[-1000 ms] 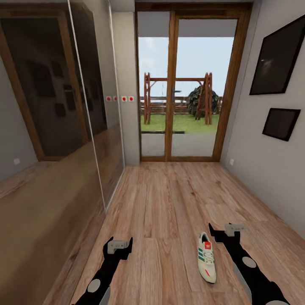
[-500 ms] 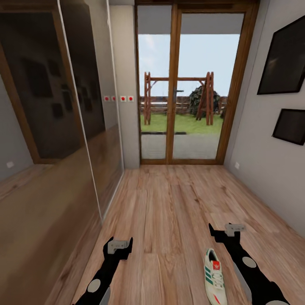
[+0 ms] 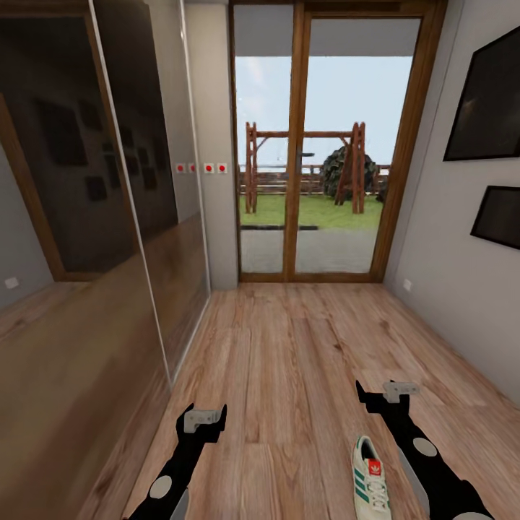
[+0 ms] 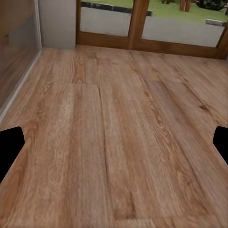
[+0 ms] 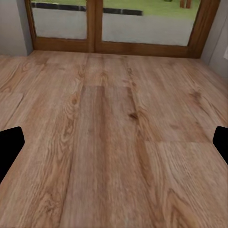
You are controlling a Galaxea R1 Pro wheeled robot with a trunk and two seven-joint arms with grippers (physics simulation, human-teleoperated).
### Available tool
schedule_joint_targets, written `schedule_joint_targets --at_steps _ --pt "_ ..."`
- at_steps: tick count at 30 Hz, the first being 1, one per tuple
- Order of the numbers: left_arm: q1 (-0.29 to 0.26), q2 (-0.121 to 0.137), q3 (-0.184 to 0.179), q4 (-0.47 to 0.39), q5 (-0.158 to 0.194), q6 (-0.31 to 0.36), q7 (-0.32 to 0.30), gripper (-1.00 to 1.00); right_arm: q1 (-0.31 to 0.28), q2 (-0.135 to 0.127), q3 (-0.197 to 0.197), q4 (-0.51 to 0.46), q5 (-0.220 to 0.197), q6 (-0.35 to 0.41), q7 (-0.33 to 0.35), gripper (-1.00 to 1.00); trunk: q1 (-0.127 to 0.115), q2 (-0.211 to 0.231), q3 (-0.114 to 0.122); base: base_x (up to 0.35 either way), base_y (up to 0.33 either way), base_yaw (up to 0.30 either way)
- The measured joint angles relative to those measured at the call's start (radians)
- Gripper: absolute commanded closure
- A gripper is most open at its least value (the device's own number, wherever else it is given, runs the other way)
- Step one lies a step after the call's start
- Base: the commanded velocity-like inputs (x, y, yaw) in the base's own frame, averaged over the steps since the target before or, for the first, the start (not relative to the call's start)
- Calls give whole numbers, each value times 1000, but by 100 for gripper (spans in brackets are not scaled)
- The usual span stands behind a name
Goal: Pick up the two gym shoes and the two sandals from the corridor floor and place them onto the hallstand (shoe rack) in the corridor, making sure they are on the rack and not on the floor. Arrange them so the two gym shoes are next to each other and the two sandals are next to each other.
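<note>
One gym shoe (image 3: 370, 487), a white lace-up sneaker with green side stripes and a red tongue label, is lying on the corridor floor (image 3: 289, 375) at the bottom of the head view, just beside the inner side of the right arm; its toe end is being cut off by the lower edge of the picture, so its full length cannot be made out. The left gripper (image 3: 203, 417) is hovering low over bare planks with its fingers standing apart and nothing between them, and the left wrist view is showing its fingertips (image 4: 10, 147) only as black shapes at the two side edges, with wood grain running clear across the gap. The right gripper (image 3: 385, 393) is hanging in the same way ahead of the shoe, its fingers spread wide and gripping nothing, and in the right wrist view one dark fingertip is showing at each side edge. A glass double door (image 3: 318, 144) in a wooden frame is closing the far end of the corridor, with a wooden swing frame (image 3: 303, 170) and lawn showing through it. A mirrored sliding panel (image 3: 79, 238) is lining the left wall, its dim reflection hard to read. Two dark framed pictures (image 3: 491, 108) on the right wall are being cropped by the picture's edge.
</note>
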Motion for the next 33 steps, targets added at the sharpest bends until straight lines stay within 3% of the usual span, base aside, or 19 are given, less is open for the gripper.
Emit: schedule_joint_targets --at_steps 8,33 --pt "0 0 1 0 0 0 0 -100 0 0 0 0 0 0 0 -100 0 0 0 222 82 0" --pt "0 0 0 0 -1 0 0 -100 0 0 0 0 0 2 0 -100 0 0 0 47 3 0"
